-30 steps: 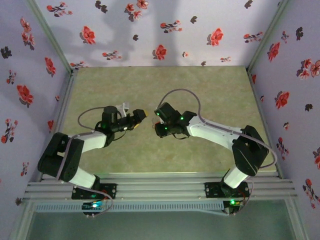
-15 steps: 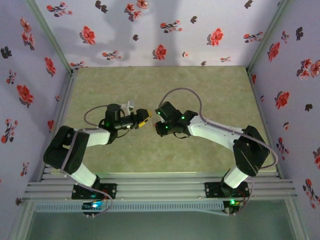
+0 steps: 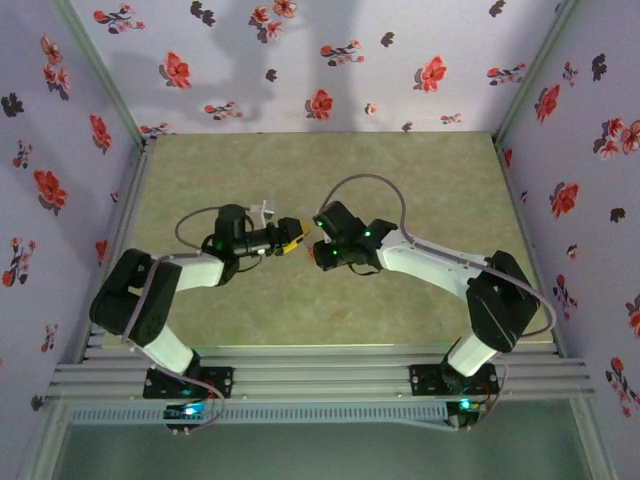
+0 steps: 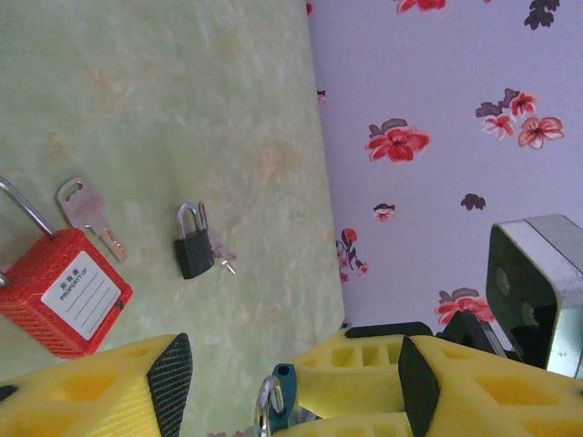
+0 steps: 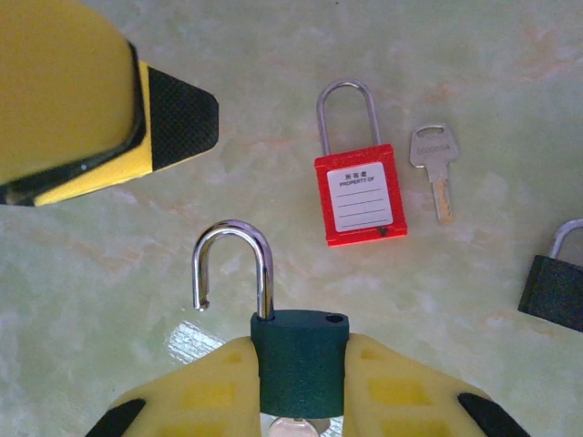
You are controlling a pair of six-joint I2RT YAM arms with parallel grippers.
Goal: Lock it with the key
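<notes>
The key (image 4: 221, 258) lay flat on the counter (image 4: 182, 91), right of the red padlock (image 4: 64, 293) in the left wrist view and touching a small black padlock (image 4: 193, 255). It was too small for its head to be made out. It looked light, stiff and thin. Its smooth metal would probably slip, and lying flat it offered little edge to catch. The head seemed the place to pinch, leaving the shaft free for a keyhole. A silver key (image 4: 86, 211) lay just beside the red padlock.

The right fingers (image 5: 209, 391) pinched the body of a green padlock (image 5: 299, 355), below and left of the red padlock in the right wrist view, with its shackle (image 5: 232, 259) sprung open. A bit of pale metal under its body might have been another key, but I could not tell. The left fingers (image 4: 100, 401) stood spread and gripped nothing, with that shackle in the gap between them.

Compared with a second before, the left arm had reached farther towards the right fingers until the yellow tips nearly met. The left fingers had also narrowed. The right arm and its grip were unchanged.
</notes>
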